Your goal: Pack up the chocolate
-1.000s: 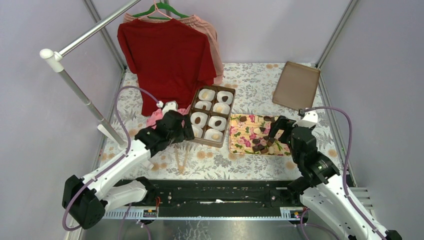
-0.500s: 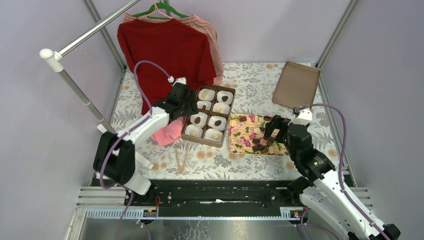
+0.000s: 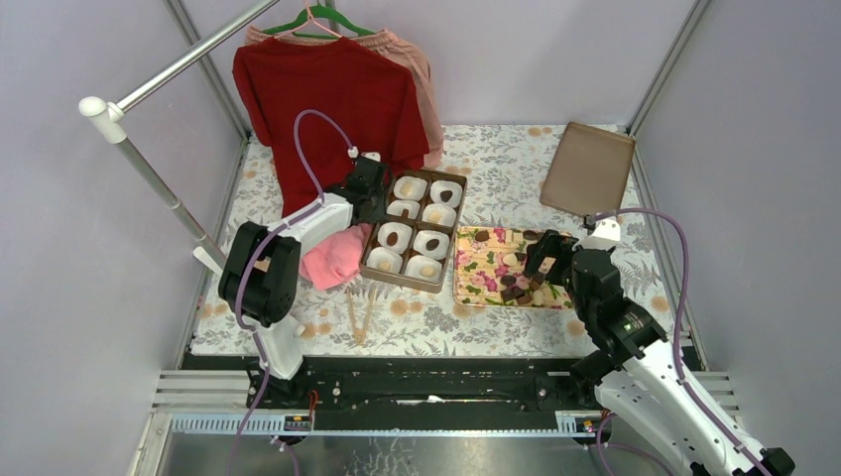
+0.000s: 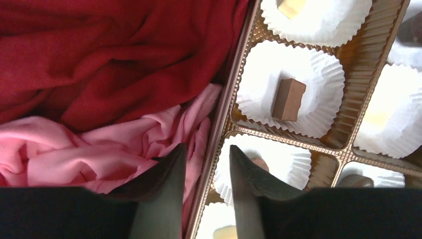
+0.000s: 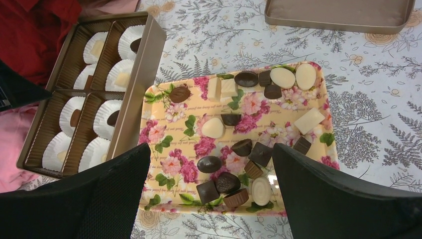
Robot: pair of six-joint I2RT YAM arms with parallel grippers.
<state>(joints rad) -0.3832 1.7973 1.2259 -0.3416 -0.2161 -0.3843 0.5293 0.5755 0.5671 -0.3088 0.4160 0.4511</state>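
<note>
Above the table, the right gripper (image 3: 541, 260) is being hovered over the floral tray (image 3: 476, 278) where loose chocolate (image 3: 516, 288) is lying. At the left wrist, the left gripper (image 4: 205, 164), narrow and empty, is being poised over the box (image 4: 224, 114) rim. At the right wrist, fingers (image 5: 114, 199) are being held wide, likely for picking.

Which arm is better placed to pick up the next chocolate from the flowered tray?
Right. The right gripper hangs open directly over the tray, loose chocolates between its jaws in the wrist view. The left gripper is at the left edge of the box beside pink cloth, away from the tray.
</note>
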